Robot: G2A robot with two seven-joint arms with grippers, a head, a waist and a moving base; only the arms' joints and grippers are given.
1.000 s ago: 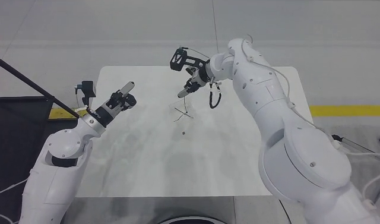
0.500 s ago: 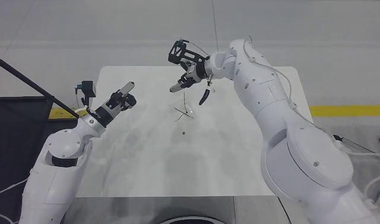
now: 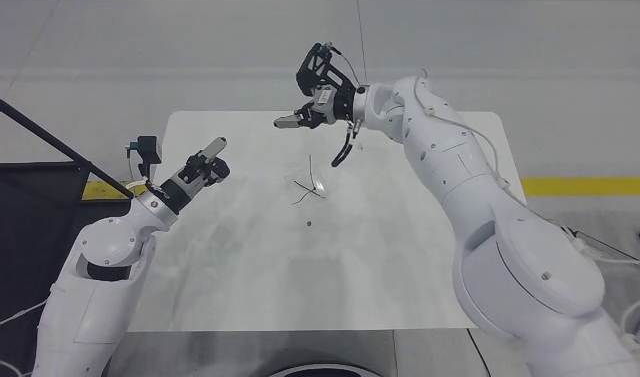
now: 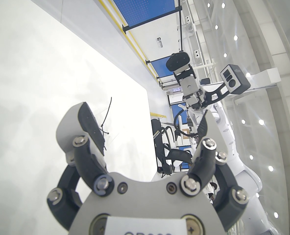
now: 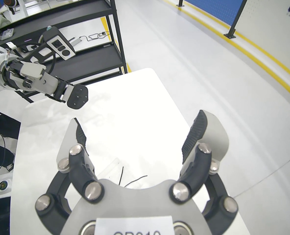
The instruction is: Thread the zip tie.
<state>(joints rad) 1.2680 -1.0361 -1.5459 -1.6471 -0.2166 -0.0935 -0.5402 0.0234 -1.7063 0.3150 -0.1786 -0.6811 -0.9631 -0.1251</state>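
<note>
**Both jaws spread, zip tie loose on the worktop**

I see the black zip tie [image 3: 310, 185] lying on the white worktop [image 3: 240, 267], around the middle and toward the far edge, apart from both arms. It shows as thin black strands that cross; I cannot tell whether the tail is through the head. The right gripper [image 3: 287, 122] hangs above the far side of the worktop, just beyond the tie, with its jaws spread and empty. The left gripper [image 3: 214, 149] is over the left part of the worktop, well apart from the tie and pointing toward it, its jaws also spread and empty. A small dark speck [image 3: 309, 222] lies near the tie, on the robot's side.
</note>
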